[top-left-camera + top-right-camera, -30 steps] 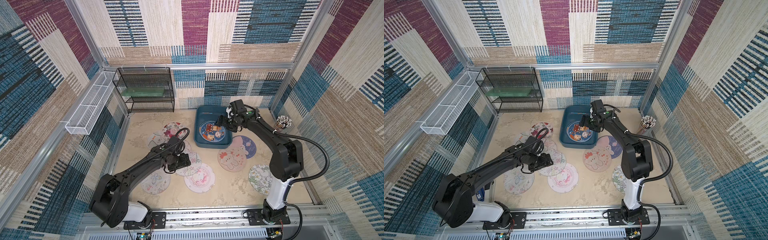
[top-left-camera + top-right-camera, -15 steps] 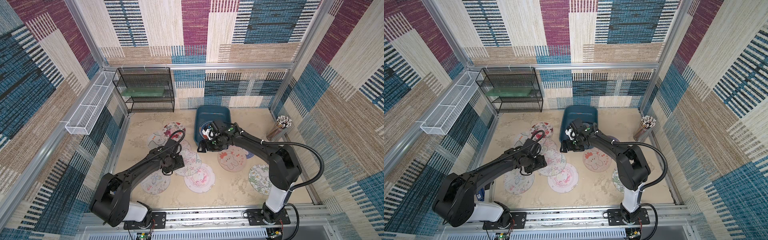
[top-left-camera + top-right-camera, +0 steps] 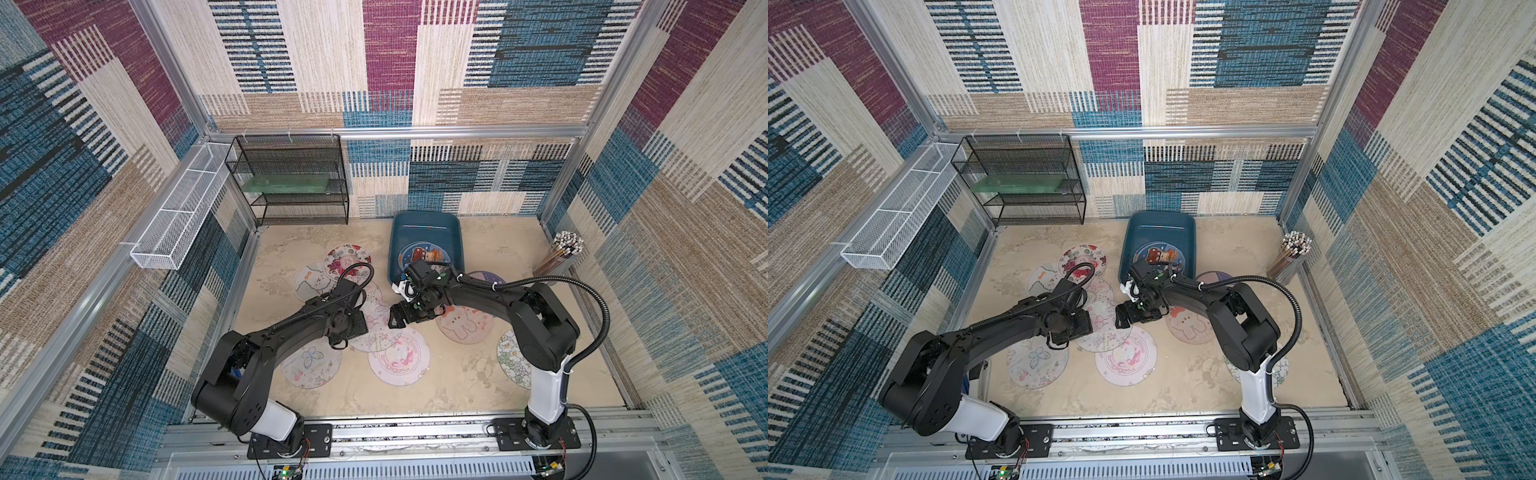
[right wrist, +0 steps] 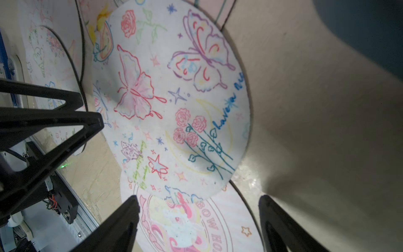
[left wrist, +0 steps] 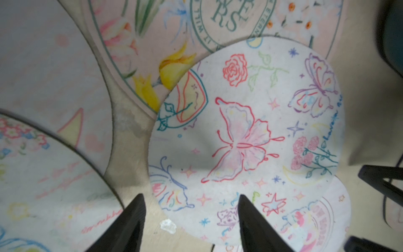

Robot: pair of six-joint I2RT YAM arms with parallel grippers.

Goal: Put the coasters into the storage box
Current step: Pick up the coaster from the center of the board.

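On the bench (image 3: 457, 395), butterfly coaster (image 5: 250, 135) flat, overlapping a pink coaster (image 4: 187, 222), left jaws apart straddling its rim, right jaws wide apart low over both, nothing held, storage box (image 3: 424, 237) at the back, one blue coaster (image 3: 424, 255) inside.

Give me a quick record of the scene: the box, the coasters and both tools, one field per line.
Storage box: dark teal, at the back of the table, holds one blue cartoon coaster
Loose coasters: several on the table, some overlapping
Left tool: open, straddling the rim of the butterfly coaster
Right tool: open, above the pink bow coaster where the butterfly coaster overlaps it
Held: nothing in either tool
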